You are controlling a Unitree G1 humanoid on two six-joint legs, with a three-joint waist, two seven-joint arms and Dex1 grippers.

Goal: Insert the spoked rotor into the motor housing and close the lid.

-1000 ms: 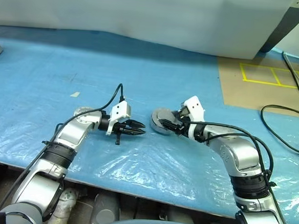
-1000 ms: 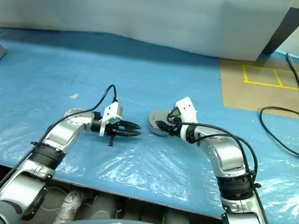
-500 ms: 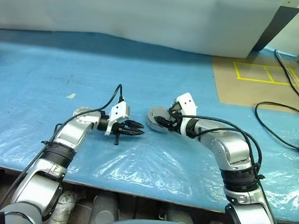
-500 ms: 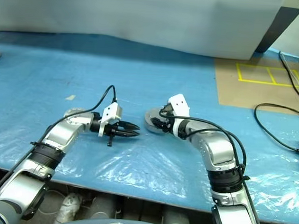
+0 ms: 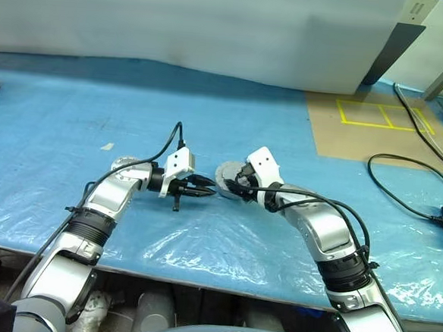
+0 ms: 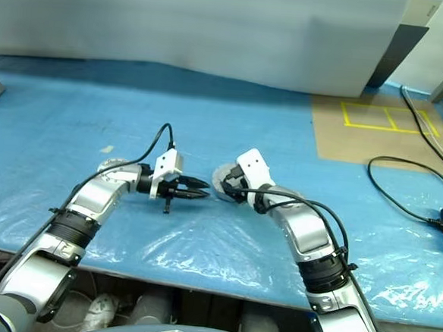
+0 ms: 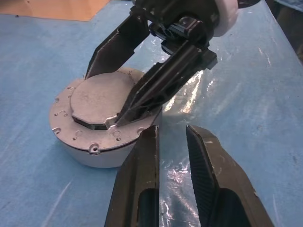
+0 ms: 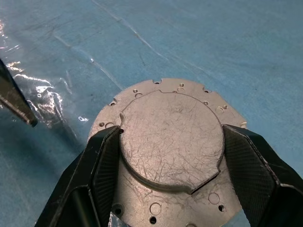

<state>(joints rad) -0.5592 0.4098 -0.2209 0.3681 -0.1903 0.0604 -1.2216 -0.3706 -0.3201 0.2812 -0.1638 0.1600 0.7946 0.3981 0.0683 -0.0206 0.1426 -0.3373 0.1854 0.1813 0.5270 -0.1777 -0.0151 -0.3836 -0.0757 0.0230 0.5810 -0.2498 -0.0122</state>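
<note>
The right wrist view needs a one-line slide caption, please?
Right gripper straddling the raised plate atop a round silver motor part on blue sheeting.

Two grippers are counted: the left gripper [image 5: 209,193] and the right gripper [image 5: 233,188], each with two black fingers. One motor housing [image 8: 170,137] is seen, a single round silvery can. One blue plastic sheet [image 5: 74,102] is counted, and one small pale scrap [image 5: 107,146] on it. Two yellow taped squares [image 5: 377,114] are marked on one brown board [image 5: 337,140]. One black cable [image 5: 402,195] is seen on the sheet.
</note>
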